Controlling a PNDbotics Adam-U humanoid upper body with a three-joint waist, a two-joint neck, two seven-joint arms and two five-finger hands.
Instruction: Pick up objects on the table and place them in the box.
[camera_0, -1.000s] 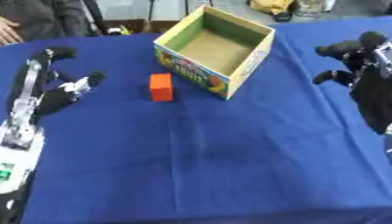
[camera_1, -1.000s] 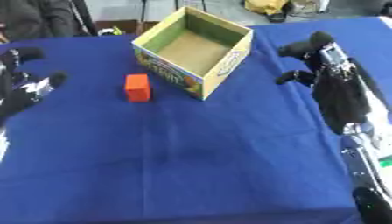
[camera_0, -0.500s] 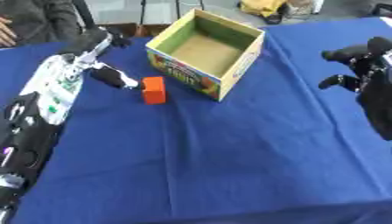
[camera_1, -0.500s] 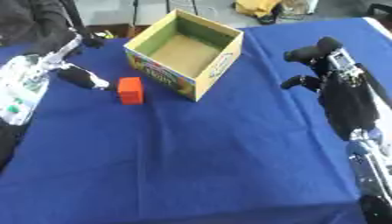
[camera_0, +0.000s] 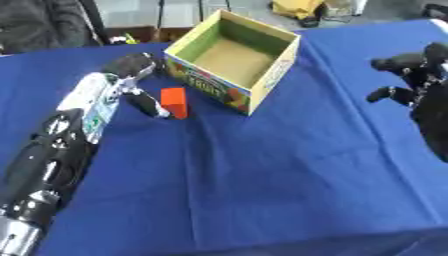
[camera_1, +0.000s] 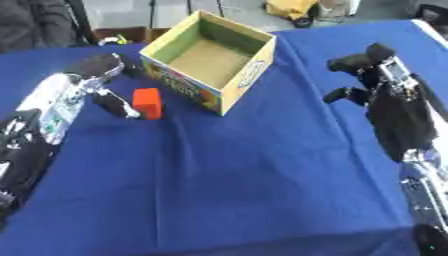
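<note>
An orange block (camera_0: 175, 102) stands on the blue cloth just left of the open cardboard box (camera_0: 208, 89), which shows nothing inside. My left hand (camera_0: 129, 70) reaches in from the lower left and hovers over the block's far left side. Its thumb (camera_0: 147, 104) stretches down along the block's left face, while the other fingers sit behind the block near the box corner; they are not closed round it. My right hand (camera_1: 378, 64) hangs above the cloth to the right of the box, fingers loosely bent and holding nothing.
The blue tablecloth (camera_0: 262, 175) covers the whole table, with its front edge near the bottom of the view. A yellow object (camera_0: 296, 7) lies beyond the far edge. My left forearm (camera_0: 61, 150) stretches across the left side.
My left arm has swung in from the left edge to the orange block, thumb now beside it. The right hand has barely moved. The view has shifted a little.
</note>
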